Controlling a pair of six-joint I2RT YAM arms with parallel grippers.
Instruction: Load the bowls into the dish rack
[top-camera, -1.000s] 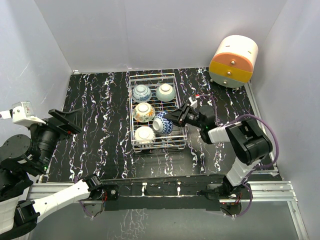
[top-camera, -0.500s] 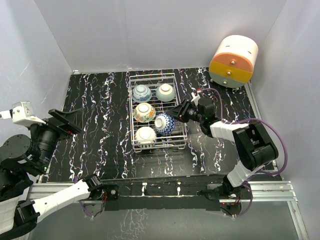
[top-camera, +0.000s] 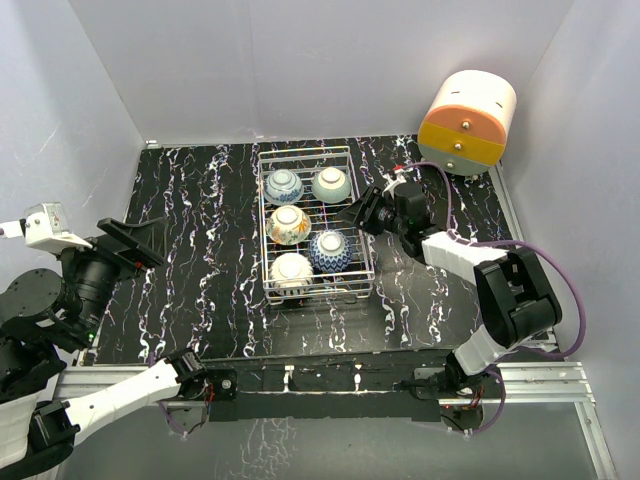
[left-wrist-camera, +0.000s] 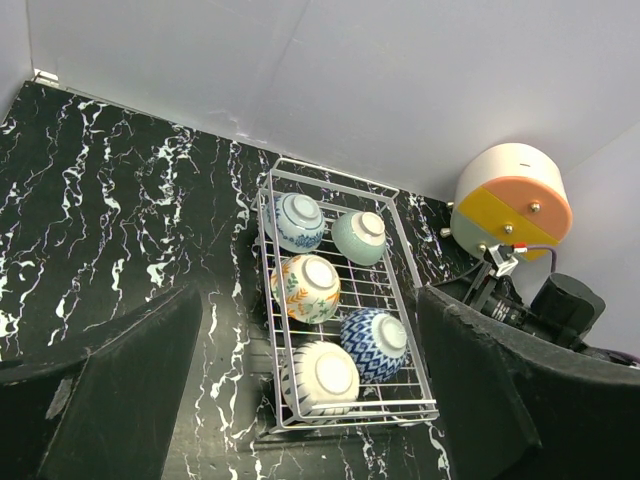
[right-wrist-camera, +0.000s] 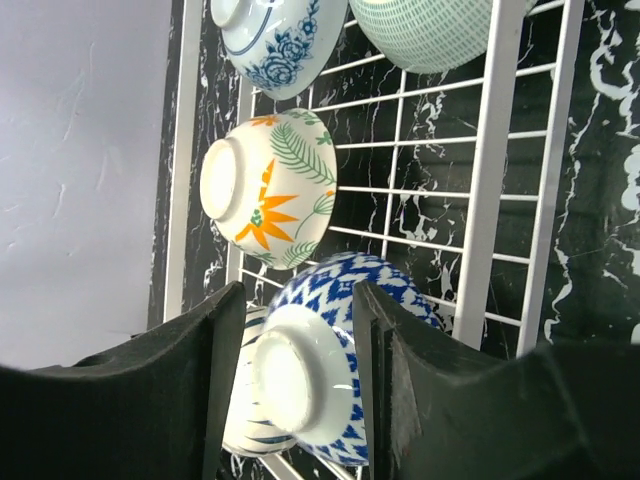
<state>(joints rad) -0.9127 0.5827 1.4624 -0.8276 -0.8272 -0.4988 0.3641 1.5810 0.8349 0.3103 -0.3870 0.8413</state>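
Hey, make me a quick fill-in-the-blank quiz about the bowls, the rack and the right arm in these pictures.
The dish rack holds ____ bowls.
Each bowl sits with its base facing ____.
The right end effector, at the rack's right side, is ____ and holds nothing.
Missing words: five; up; open.

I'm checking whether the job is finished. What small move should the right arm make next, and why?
Probably pull the right pincer back from the dish rack: it looks open and empty, and all five bowls sit upturned inside, including the blue patterned bowl.
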